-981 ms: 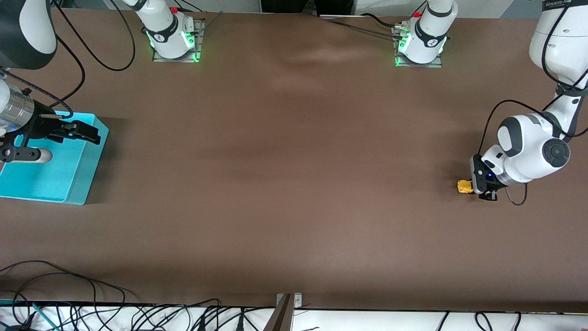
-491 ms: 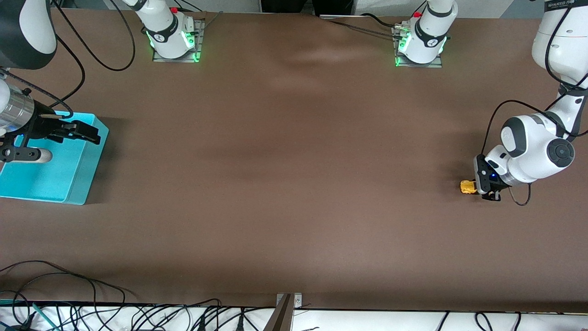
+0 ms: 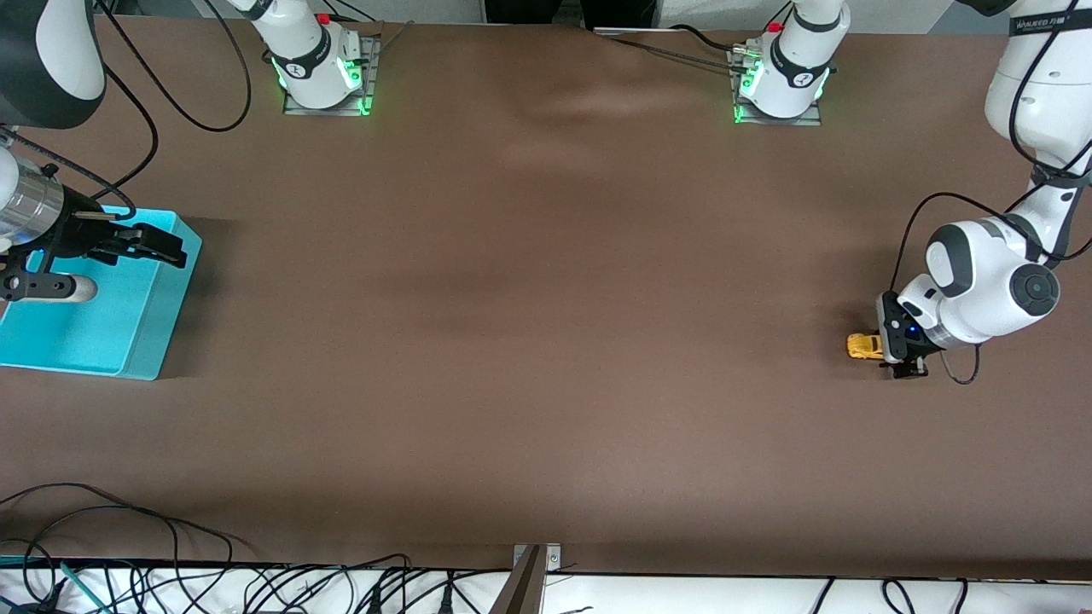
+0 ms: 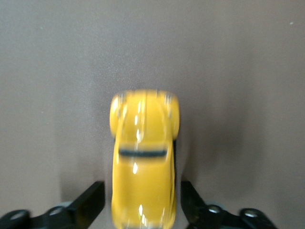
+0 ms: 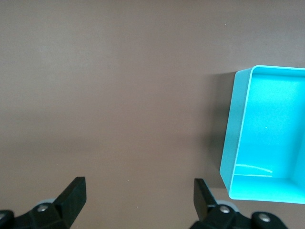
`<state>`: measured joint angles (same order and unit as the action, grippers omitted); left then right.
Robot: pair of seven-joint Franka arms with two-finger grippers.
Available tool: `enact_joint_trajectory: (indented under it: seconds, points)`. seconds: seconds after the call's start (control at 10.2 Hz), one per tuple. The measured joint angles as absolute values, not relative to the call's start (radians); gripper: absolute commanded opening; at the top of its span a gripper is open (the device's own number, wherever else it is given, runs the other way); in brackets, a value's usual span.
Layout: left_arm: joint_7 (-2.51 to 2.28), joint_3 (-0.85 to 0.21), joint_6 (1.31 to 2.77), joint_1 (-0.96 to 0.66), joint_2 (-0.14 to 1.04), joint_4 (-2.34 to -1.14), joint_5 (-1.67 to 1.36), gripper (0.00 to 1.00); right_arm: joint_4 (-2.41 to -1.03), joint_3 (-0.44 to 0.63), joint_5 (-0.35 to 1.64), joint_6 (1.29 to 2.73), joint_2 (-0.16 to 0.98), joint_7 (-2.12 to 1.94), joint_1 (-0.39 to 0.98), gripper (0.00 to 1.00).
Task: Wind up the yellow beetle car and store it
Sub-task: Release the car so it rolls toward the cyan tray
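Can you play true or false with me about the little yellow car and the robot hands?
1. The yellow beetle car is on the brown table. True.
2. The car is inside the blue box. False: it sits at the left arm's end of the table; the box is at the right arm's end.
3. The left gripper squeezes the car tight. False: its fingers stand on either side of the car with small gaps.
4. The right gripper is open and holds nothing. True.
5. The blue box has a toy in it. False: no toy shows inside it.
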<state>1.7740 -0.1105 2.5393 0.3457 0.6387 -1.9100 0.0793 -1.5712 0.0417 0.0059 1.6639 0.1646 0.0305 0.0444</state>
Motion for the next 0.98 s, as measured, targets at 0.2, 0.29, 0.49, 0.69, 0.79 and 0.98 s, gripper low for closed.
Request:
enact_joint_trajectory:
  seconds: [0.2,0.29,0.49,0.69,0.79,0.98]
  points:
    - [1.774,-0.156,2.506,0.369,0.64,-1.89,0.077,1.0,-1.571,0.042,0.006,1.664,0.165,0.031,0.044,1.0]
    - [1.773,-0.168,2.479,0.371,0.635,-1.877,0.076,1.0,-1.571,0.042,0.006,1.664,0.165,0.031,0.044,1.0]
    - [1.755,-0.178,2.373,0.371,0.615,-1.832,0.073,1.0,-1.571,0.042,0.006,1.664,0.165,0.031,0.044,1.0]
    - [1.681,-0.192,2.186,0.371,0.583,-1.745,0.071,1.0,-1.571,0.042,0.006,1.664,0.165,0.031,0.044,1.0]
    - [1.622,-0.209,2.078,0.371,0.558,-1.696,0.071,1.0,-1.571,0.042,0.006,1.664,0.165,0.031,0.044,1.0]
    - [1.502,-0.249,1.891,0.371,0.513,-1.614,0.071,1.0,-1.571,0.042,0.006,1.664,0.165,0.031,0.044,1.0]
